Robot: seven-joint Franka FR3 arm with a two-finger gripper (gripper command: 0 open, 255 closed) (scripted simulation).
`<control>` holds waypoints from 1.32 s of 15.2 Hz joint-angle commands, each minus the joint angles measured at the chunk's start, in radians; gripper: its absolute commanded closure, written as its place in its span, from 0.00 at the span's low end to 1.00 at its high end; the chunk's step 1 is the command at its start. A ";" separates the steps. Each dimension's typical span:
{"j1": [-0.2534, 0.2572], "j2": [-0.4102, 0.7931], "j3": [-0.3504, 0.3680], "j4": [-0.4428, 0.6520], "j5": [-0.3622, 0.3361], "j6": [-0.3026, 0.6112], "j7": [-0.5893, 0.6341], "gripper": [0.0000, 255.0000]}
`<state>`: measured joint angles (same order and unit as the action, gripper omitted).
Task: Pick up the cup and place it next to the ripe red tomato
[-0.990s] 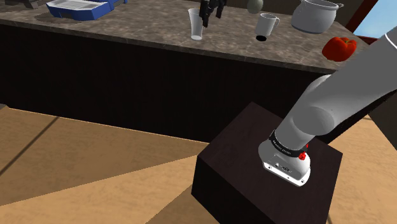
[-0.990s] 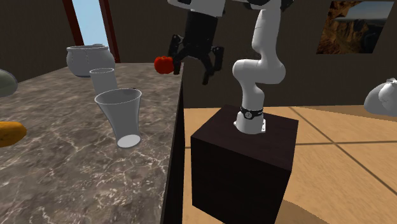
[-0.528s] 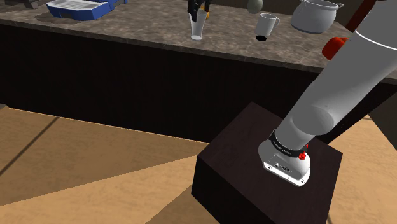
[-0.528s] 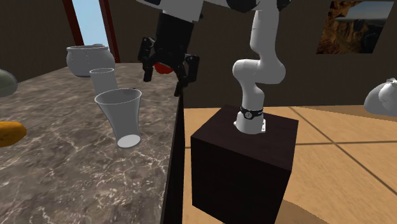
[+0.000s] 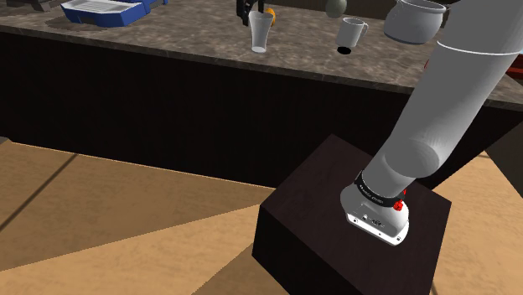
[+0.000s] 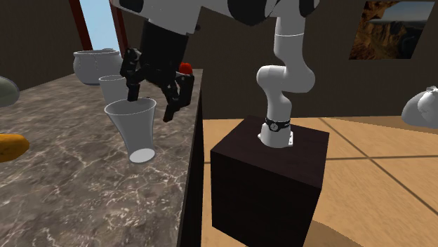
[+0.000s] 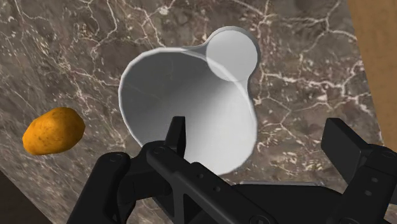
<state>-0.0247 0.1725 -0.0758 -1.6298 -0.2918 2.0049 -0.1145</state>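
the claw (image 7: 257, 124) hangs wide open over the cup (image 7: 191, 102) and holds nothing. one finger sits above the cup's open mouth, the other outside its wall, over the worktop (image 7: 305, 63).

the cup stands near the worktop's front edge, right under the claw. the tomato (image 6: 186, 68) is well apart from it, further along the same edge, past the mug (image 5: 352, 32).

the step in hand looks like the grasp. it would go best as a straight drop, so the wall ends up between the fingers. then a slow squeeze, since a hard one could skid the cup sideways. lift only once both fingers bear on the wall.

the cup is pale grey and smooth, with a thin wall. it is tall and flares from a small round base to a wide mouth, so a grip on the rim may tend to slide. the worktop is dark brown stone with pale veins, glossy and probably slick. an orange-brown lump (image 7: 54, 130), rough-skinned and oval, lies near the cup. a grey rounded pot (image 6: 91, 67) stands beyond the mug.
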 commanded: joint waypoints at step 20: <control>-0.010 0.030 -0.006 -0.031 -0.003 0.064 0.002 1.00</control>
<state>-0.0346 0.2022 -0.0823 -1.6609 -0.2945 2.0683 -0.1123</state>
